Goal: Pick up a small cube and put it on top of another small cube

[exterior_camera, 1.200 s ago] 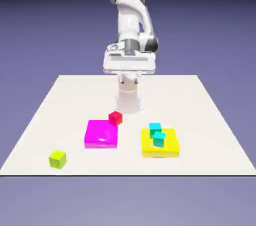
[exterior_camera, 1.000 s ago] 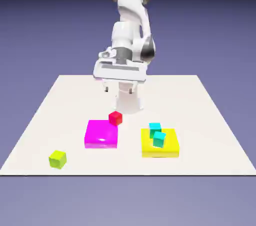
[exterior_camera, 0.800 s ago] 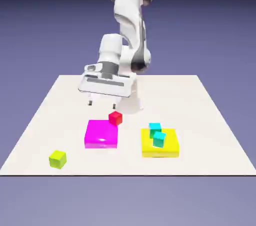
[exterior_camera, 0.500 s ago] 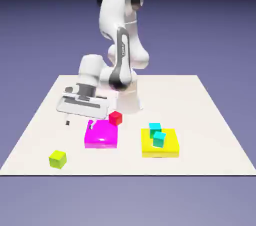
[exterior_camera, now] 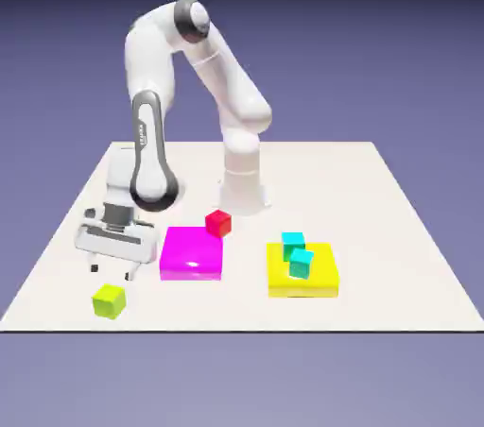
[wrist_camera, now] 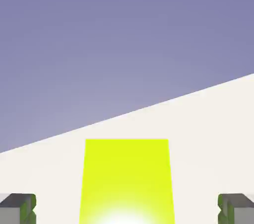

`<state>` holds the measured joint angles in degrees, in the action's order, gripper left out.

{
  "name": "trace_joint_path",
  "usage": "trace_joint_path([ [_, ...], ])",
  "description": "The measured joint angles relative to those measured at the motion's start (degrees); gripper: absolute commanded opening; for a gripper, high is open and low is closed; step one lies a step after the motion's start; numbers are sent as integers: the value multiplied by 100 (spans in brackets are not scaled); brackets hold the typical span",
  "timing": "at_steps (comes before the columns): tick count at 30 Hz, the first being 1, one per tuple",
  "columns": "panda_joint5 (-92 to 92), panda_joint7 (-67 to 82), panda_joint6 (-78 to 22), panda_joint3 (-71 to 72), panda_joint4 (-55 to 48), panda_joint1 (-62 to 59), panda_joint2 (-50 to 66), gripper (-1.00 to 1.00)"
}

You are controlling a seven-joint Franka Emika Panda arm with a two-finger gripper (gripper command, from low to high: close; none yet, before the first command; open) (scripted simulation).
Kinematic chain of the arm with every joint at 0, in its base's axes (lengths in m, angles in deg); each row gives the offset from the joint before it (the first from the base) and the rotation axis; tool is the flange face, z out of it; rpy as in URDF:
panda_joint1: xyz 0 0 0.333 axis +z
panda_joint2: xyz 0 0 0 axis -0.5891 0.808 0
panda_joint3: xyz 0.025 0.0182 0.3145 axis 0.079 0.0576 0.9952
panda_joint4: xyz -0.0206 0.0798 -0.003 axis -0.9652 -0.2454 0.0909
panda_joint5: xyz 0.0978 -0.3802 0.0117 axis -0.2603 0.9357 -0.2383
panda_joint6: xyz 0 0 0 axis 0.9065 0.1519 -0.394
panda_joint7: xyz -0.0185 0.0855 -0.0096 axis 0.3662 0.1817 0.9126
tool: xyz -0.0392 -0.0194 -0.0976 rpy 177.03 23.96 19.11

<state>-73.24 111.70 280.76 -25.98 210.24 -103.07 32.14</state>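
tool (exterior_camera: 111,271) is hanging just above the lime cube (exterior_camera: 109,300), which is sitting on the worktop (exterior_camera: 397,227) near its front edge, at the exterior view's left. in the hand view the cube (wrist_camera: 126,181) is filling the middle bottom of the frame, with the two fingertips (wrist_camera: 17,208) showing far out on either side, so the tool is spread wide and gripping nothing. no contact with the cube is showing.

progress, judged: nothing of the task is done yet. the approach looks nearly lined up; lowering around the cube, closing, lifting, carrying and placing are all left.

red cube (exterior_camera: 218,222) is sitting at the back corner of the magenta slab (exterior_camera: 192,253), well apart from the lime one; likely the stacking target, though that is a guess.
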Motion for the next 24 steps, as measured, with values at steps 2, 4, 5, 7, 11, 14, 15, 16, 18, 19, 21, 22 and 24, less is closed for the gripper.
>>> trace_joint_path([
  [2, 185, 10, 190, -61, -226, 63, 415, 0],
  [4, 366, 19, 375, -122, -448, 125, 821, -100],
  [5, 367, 19, 375, -122, -448, 125, 821, -100],
  [7, 275, 13, 276, -91, -335, 93, 614, -100],
  [11, -95, -6, -104, 32, 118, -33, -216, -100],
  [14, -136, 244, -539, -43, 405, 44, -772, -100],
  [15, -2, 494, -778, -173, 468, 177, -916, -100],
  [16, 133, 743, -1017, -303, 531, 310, -1060, -100],
  [18, 401, 1242, -1494, -563, 658, 576, -1347, -100],
  [19, 536, 1492, -1733, -693, 721, 709, -1491, -100],
  [21, 804, 1991, -2211, -953, 847, 975, -1779, -100],
  [22, 939, 2240, -2449, -1083, 910, 1108, -1922, -100],
  [24, 1208, 2738, -2927, -1343, 1036, 1374, -2210, -100],
])
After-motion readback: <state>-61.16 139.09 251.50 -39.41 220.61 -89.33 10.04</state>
